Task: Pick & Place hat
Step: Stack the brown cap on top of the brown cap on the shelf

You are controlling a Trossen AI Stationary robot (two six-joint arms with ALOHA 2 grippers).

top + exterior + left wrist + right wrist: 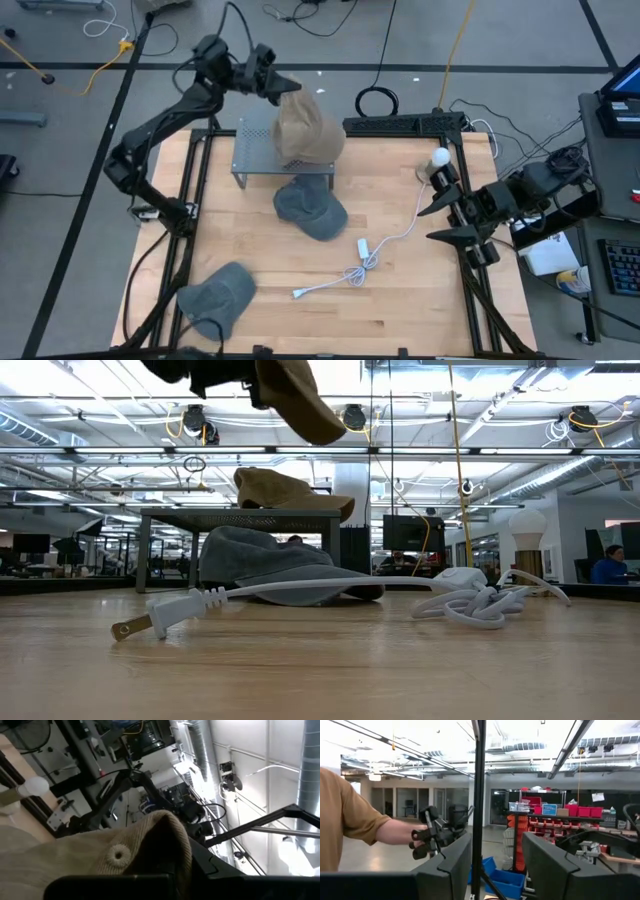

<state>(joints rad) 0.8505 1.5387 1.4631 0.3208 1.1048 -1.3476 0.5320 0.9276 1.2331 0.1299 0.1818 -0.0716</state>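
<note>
Left claw pinches tan corduroy cap above grey mesh stand. Best lowered centred onto stand before letting go. Right claw spread, waiting at tabletop's edge.

Left arm: reaches up and across the table's far left corner, elbow bent | Left gripper: raised high above the table, fingers clamped on a tan hat | Right arm: folded at the table's right edge | Right gripper: fingers spread apart, holding nothing
</note>
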